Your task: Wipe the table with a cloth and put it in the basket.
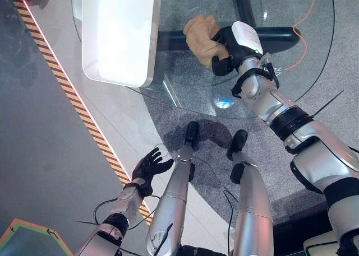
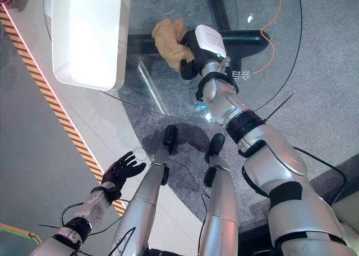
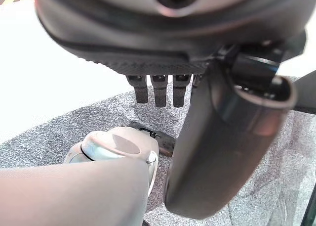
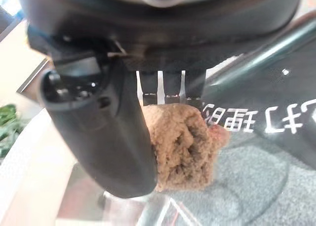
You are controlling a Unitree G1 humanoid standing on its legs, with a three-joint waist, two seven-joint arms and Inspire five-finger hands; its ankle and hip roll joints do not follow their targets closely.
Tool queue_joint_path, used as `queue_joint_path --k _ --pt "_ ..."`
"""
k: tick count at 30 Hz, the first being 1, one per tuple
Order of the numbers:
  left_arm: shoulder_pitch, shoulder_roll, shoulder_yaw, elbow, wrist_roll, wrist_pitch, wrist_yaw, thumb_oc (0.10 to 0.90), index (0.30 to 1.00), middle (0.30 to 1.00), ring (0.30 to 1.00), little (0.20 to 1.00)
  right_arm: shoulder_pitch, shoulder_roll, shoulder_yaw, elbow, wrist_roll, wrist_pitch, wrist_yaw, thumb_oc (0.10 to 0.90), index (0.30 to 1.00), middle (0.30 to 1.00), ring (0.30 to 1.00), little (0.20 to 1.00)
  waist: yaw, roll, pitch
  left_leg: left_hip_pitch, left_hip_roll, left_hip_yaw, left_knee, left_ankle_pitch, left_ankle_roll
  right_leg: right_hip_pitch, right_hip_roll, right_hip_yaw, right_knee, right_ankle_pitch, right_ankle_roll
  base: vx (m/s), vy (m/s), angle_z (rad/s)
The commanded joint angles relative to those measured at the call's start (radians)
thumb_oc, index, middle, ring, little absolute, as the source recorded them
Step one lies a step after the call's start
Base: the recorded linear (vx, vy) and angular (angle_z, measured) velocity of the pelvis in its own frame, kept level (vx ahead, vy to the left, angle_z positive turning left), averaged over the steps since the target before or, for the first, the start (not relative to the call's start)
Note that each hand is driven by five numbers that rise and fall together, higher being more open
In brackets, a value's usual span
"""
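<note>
Where the head views take in much of the round clear glass table point(image 1: 185, 93), the right wrist view gives a close look at the grasp. Item: crumpled tan-brown cloth point(image 1: 201, 37), bunched into a thick soft wad with deep folds, held over the glass toward 12 o'clock in the head views, just beside the dark table base bar point(image 1: 280, 36) seen through the glass. Right hand point(image 1: 231, 50): fingers and thumb curled round the cloth point(image 4: 183, 146), which bulges out past them in the wrist view. White rounded rectangular tray-like object point(image 1: 119, 32): on the table at 11 o'clock, well apart from the cloth. Left hand point(image 1: 150, 166): at 7 o'clock, off the table over the grey floor, fingers spread and relaxed, holding nothing; its wrist view shows straight fingertips point(image 3: 160, 92) above speckled grey carpet point(image 3: 276, 186). Orange cable point(image 1: 305, 26): under the glass at 1 o'clock.
</note>
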Motion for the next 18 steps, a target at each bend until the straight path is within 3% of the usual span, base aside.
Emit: queue_joint_path --k 1,8,18 --pt "-0.005 0.013 0.014 0.02 0.018 -0.007 0.02 0.8 0.9 0.9 0.9 0.9 -0.007 0.096 0.069 -0.15 -0.053 -0.134 0.102 0.1 0.3 0.3 0.3 0.2 0.022 0.02 -0.019 -0.013 -0.074 0.09 0.028 -0.019 0.079 0.027 0.031 -0.037 -0.069 0.005 0.036 0.0 0.0 0.0" --pt "-0.019 0.015 0.014 0.025 0.02 0.0 0.024 0.8 0.9 0.9 0.9 0.9 0.02 0.113 0.1 -0.161 -0.066 -0.107 0.157 0.1 0.3 0.3 0.3 0.2 0.021 0.016 -0.019 -0.019 -0.076 0.089 0.031 -0.018 0.079 0.022 0.032 -0.038 -0.068 0.007 0.037 0.0 0.0 0.0" --pt "-0.032 0.03 0.015 0.026 0.024 0.015 0.02 0.8 0.9 0.9 0.9 0.9 0.038 0.119 0.113 -0.148 -0.068 -0.13 0.205 0.1 0.3 0.3 0.3 0.2 0.024 0.007 -0.019 -0.017 -0.074 0.085 0.025 -0.015 0.079 0.028 0.028 -0.045 -0.079 0.016 0.041 0.0 -0.003 0.0"
